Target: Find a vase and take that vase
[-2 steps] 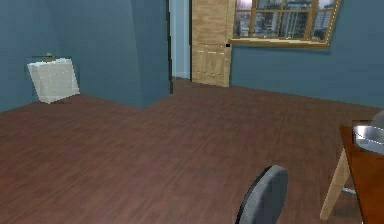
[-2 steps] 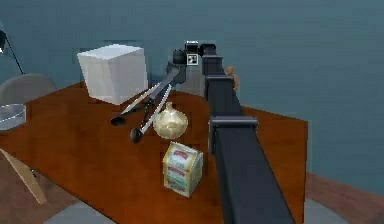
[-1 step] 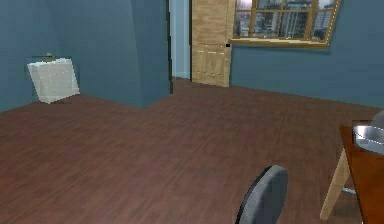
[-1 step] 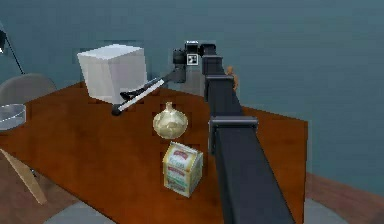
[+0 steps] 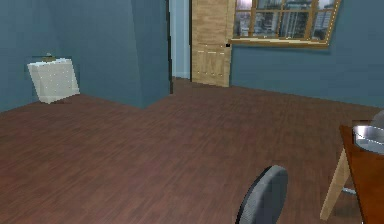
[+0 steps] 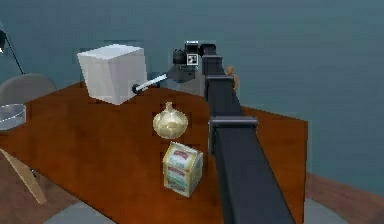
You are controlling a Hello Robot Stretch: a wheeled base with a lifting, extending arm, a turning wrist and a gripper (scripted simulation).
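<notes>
No text, number or sign here can be read. The small box (image 6: pixel 181 166) on the table (image 6: pixel 70 125) wears a green and cream label, but its print is too small to make out. The two white squares (image 6: pixel 191 51) on the arm (image 6: pixel 240 150), just right of the hand (image 6: pixel 140 88), carry black marks that form no legible letters or digits.

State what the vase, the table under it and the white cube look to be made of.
Vase: likely glazed ceramic or metal; pale gold, with a soft sheen on its round belly. Table: wood, reddish brown, smooth and slightly glossy. White cube: unclear, perhaps plastic or painted card; flat matte faces, no grain.
</notes>
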